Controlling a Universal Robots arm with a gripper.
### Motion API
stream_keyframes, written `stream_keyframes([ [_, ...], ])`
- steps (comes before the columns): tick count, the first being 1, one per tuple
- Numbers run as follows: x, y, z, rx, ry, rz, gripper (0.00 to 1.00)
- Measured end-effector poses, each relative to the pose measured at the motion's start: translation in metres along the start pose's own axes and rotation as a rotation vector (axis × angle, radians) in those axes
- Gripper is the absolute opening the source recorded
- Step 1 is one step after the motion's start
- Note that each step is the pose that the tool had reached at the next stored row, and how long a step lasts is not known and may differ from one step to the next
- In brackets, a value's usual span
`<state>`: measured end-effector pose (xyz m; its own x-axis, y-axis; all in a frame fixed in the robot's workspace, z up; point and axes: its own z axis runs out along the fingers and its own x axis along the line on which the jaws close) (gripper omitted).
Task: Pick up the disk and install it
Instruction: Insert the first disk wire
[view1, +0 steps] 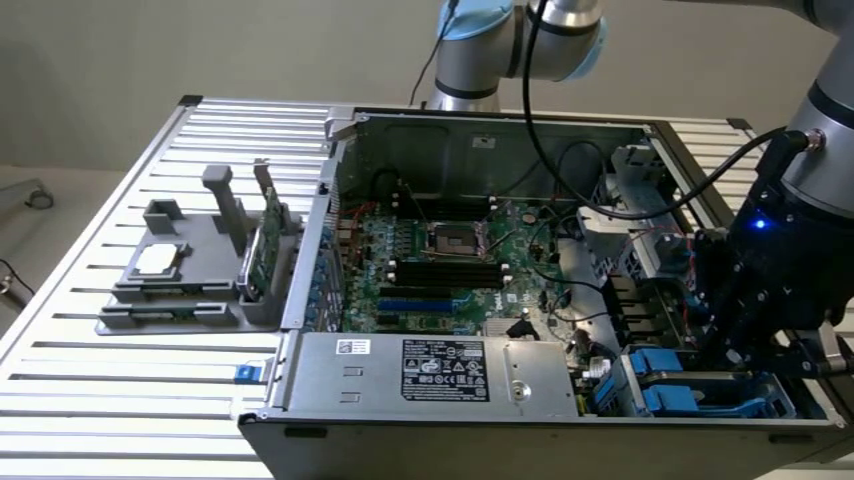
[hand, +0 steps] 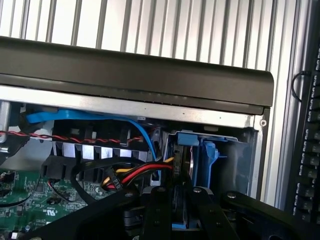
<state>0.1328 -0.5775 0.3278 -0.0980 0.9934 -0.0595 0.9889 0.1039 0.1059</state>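
The disk (hand: 184, 152) stands on edge in its blue carrier (hand: 186, 138) inside the blue drive bay (view1: 663, 383), at the case's front corner on the exterior view's right. My gripper (hand: 180, 200) reaches down into that bay, and its black fingers (hand: 157, 200) are shut on the disk's thin edge from both sides. In the exterior view the gripper (view1: 747, 345) hangs low over the bay and hides most of the disk.
The open computer case (view1: 441, 400) holds the motherboard (view1: 441, 260) and a silver power supply (view1: 427, 370). Red, yellow and blue cables (hand: 127, 175) run close beside the bay. A grey fixture (view1: 174, 290) with a chip and a green card (view1: 274, 240) sits on the exterior view's left.
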Motion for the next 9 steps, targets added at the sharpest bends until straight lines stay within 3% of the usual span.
stream_keyframes([
  [4, -0.0001, 0.0003, 0.0002, 0.0085, 0.0005, -0.001, 0.18],
  [9, -0.0001, 0.0005, 0.0003, 0.0261, 0.0024, -0.001, 0.18],
])
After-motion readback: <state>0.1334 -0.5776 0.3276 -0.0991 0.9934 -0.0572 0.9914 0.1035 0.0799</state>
